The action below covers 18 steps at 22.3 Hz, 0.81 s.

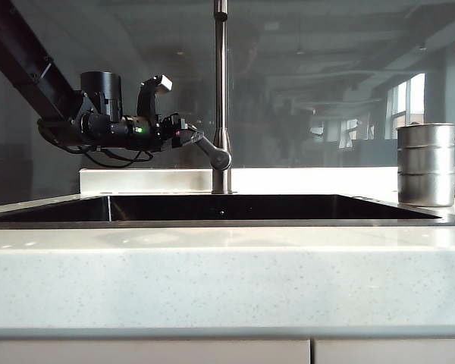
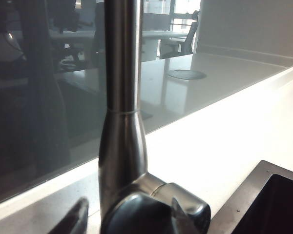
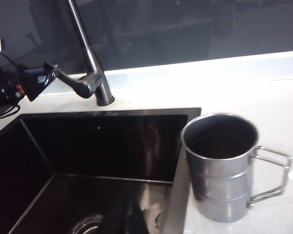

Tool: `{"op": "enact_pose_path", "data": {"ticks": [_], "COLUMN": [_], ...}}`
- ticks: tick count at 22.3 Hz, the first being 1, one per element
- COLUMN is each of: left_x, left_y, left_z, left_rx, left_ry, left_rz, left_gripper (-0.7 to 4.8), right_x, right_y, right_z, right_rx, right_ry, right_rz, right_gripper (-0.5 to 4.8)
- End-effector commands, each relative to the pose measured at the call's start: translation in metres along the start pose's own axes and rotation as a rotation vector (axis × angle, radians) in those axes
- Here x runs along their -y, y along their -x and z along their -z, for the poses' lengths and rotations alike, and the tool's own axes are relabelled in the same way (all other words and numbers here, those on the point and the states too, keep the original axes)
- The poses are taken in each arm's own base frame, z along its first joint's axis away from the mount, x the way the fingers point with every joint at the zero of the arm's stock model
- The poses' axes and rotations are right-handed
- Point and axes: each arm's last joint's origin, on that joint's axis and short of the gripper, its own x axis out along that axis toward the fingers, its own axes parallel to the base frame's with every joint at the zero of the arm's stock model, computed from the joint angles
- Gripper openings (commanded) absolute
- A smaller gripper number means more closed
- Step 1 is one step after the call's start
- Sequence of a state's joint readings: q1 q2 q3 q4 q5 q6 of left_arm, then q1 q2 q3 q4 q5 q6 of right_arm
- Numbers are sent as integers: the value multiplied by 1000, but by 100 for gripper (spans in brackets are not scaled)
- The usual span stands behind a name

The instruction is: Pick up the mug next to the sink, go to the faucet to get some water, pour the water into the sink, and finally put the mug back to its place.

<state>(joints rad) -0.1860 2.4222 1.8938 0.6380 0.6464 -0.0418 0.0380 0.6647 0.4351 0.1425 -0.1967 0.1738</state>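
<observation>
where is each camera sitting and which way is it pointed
Exterior view: low in front of the counter, facing the sink and faucet; shows the left gripper at the lever.
Left wrist view: right at the faucet base, its fingertips beside the lever.
Right wrist view: above, looking down on the mug; no right gripper visible.
Shared: the faucet appears in all three.
</observation>
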Motion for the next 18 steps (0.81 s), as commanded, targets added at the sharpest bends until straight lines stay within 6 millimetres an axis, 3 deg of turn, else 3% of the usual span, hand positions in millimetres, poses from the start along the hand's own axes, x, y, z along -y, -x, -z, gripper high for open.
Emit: {"op": "enact_pose_path", "data": {"ticks": [1, 10, 18], "left_x": [-2, -2, -2], "left_y": [1, 1, 1], "left_z": [0, -1, 1], "left_rx": [-1, 0, -12], "left_ry": [-1, -1, 8], "left_rz": [-22, -21, -22], "left_gripper": [206, 207, 207], "right_x": [-3, -4, 18], "right_y": [9, 23, 42], "right_z": [-9, -4, 49], "right_rx": [68, 114, 160], "right_ry": [8, 17, 67], "right_rz": [-10, -18, 143], "right_gripper": [-6, -6, -6]}}
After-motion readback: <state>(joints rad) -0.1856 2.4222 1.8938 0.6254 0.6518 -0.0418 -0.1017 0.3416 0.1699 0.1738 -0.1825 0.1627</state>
